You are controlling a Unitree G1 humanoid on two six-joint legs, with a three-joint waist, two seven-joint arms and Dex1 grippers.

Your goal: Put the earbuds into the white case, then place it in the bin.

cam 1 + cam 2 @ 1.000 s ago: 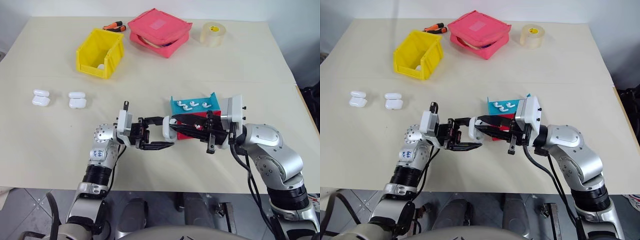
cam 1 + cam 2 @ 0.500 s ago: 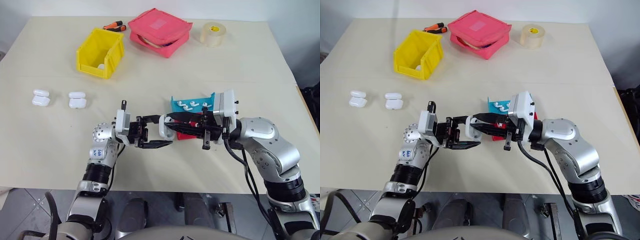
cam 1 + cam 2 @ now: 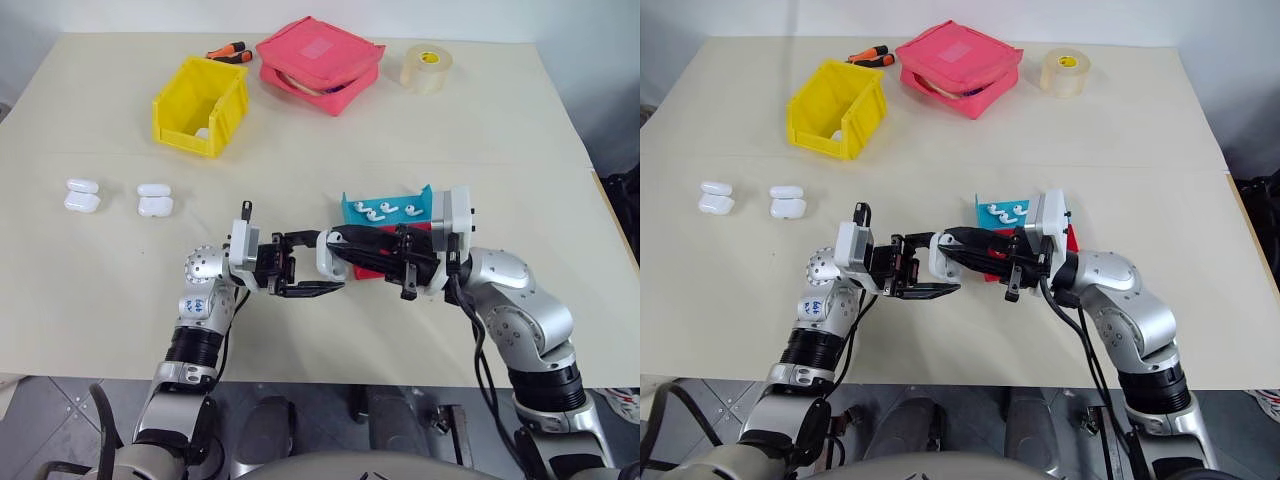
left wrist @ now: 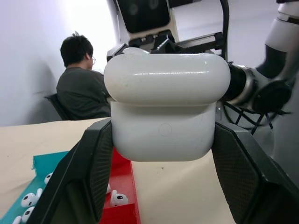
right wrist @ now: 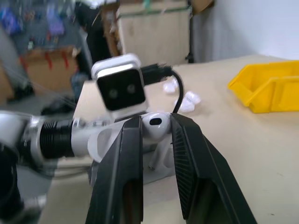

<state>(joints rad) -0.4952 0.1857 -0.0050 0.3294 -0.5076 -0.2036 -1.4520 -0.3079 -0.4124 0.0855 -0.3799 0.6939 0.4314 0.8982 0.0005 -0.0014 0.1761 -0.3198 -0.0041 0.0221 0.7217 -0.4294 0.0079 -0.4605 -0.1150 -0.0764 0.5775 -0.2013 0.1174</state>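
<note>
One white case [image 4: 163,112], glossy, rigid, light, slippery: clamped by its narrow, rounded ends in left gripper [image 3: 318,272] jaws above tabletop [image 3: 100,270]. Right gripper [image 5: 155,128] jaws pinch one tiny earbud [image 5: 156,125] at the case.

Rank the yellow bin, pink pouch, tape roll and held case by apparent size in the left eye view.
1. Pink pouch
2. Yellow bin, close to the pouch
3. Tape roll
4. Held case, partly hidden, nearer the camera
</note>
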